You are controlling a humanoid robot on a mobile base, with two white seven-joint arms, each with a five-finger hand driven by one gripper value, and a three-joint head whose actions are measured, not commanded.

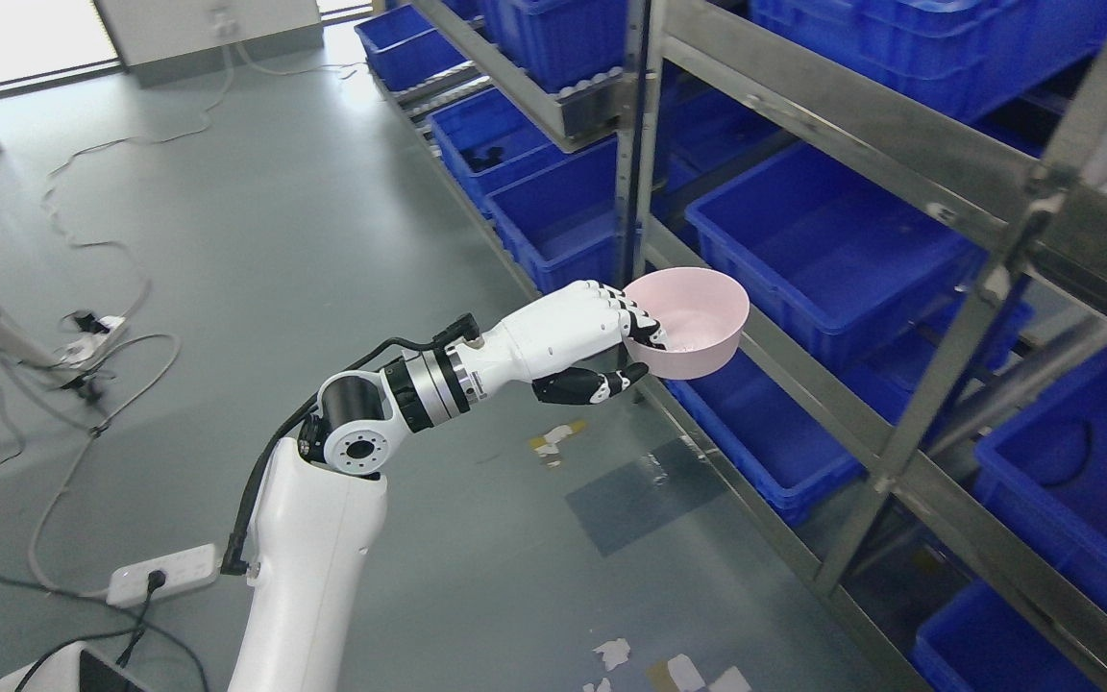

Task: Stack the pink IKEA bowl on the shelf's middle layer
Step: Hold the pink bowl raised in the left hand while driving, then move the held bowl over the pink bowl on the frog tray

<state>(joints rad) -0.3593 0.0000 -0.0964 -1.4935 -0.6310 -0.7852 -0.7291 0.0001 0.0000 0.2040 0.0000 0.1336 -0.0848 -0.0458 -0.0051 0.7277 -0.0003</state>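
Fingers over pink bowl rim, thumb apparently beneath.

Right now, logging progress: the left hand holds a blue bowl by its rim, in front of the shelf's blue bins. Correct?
Not quite: the head view shows the bowl is pink, not blue. The left hand does hold it by the rim, in front of the shelf's blue bins.

One round pink plastic bowl, one white robot hand, one white power strip on the near left floor, and at least nine blue plastic bins on the right metal shelving.
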